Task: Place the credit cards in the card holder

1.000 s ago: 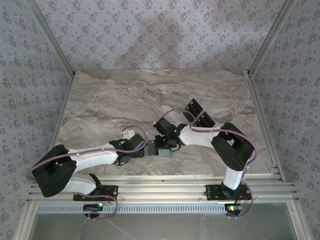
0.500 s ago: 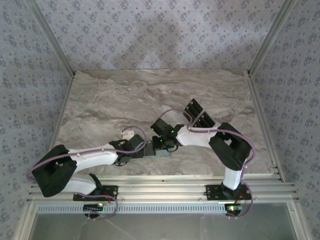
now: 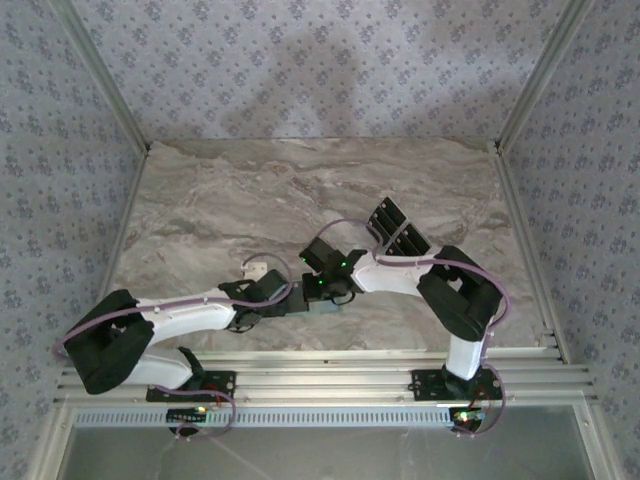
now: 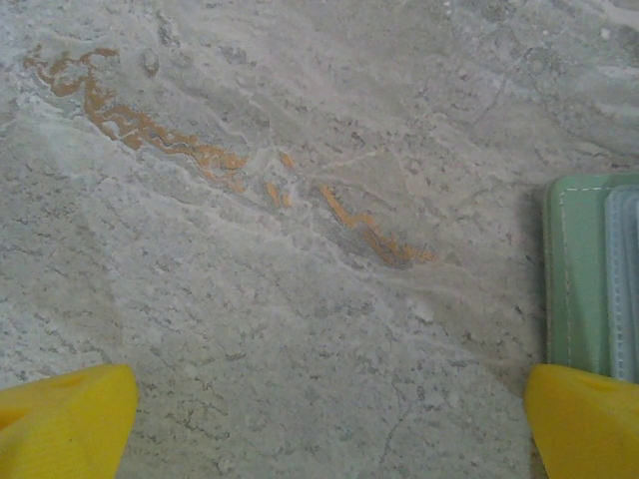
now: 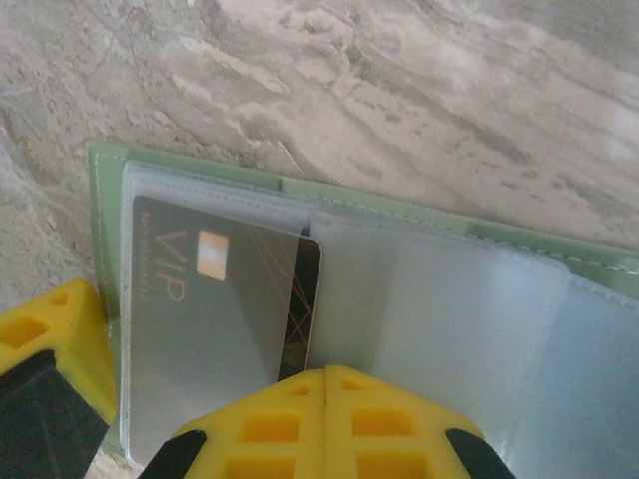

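Down at the near middle of the desk (image 3: 220, 210), the card holder (image 5: 429, 299) lies open and flat, green rim around clear plastic sleeves. One dark VIP card (image 5: 220, 299) sits mostly inside the left sleeve, with its right edge poking out bare.

My right gripper (image 5: 324, 384) is fully closed with nothing between the fingers. Its tips are at that card's bare right edge; whether they actually press on it I cannot tell. My left gripper (image 4: 324, 414) is spread as wide as it goes and holds nothing. One finger (image 4: 584, 419) rests at the holder's green edge — pinning it, I judge. The other credit cards (image 3: 398, 232) sit in a slotted rack on the desk beside the right arm, well apart from the holder.

By my reading, these cards are thin, stiff, light and slick. Flat on stone they give little to pinch, so I would go for a raised edge in the rack. The holder looks soft and light and is likely to skate on this smooth top. The sleeve film looks floppy — its mouth could collapse — so I would hold the holder down by the rim, never on the sleeve. For the half-seated card, a nudge on the exposed edge with closed tips seems the safest way.
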Robot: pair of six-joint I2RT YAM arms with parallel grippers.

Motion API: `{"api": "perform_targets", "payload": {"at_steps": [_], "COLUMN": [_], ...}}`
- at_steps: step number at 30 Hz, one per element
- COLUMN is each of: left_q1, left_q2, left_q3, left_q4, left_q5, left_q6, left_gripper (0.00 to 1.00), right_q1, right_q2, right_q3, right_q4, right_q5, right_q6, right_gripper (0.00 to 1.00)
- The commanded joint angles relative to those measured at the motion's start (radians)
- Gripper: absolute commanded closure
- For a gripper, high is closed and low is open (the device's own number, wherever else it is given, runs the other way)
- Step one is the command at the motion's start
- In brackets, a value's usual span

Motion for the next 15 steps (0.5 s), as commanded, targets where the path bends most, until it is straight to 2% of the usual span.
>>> {"api": "perform_targets", "payload": {"at_steps": [1,7,15], "left_q1": [0.002,0.002,0.001], "left_q2": [-0.005,-0.003,-0.005], "left_q3": [-0.001,-0.003,-0.003], "left_q4": [-0.015,-0.018,-0.02], "left_q5": [0.0,0.0,-0.002], "left_q6": [-0.01,-0.012,-0.011], "left_gripper": [0.0,0.0,0.0], "right_q1": [-0.014,-0.049,-0.047], "right_q2": [-0.058,-0.074,-0.108], "right_q3": [-0.042,-0.089,-0.05], "right_q4": [-0.007,-0.011,-0.061], "right_q5": [-0.005,-0.004,0.016], "right_q6": [0.003,-0.013,-0.047], "right_gripper": [0.97,0.97,0.97]}}
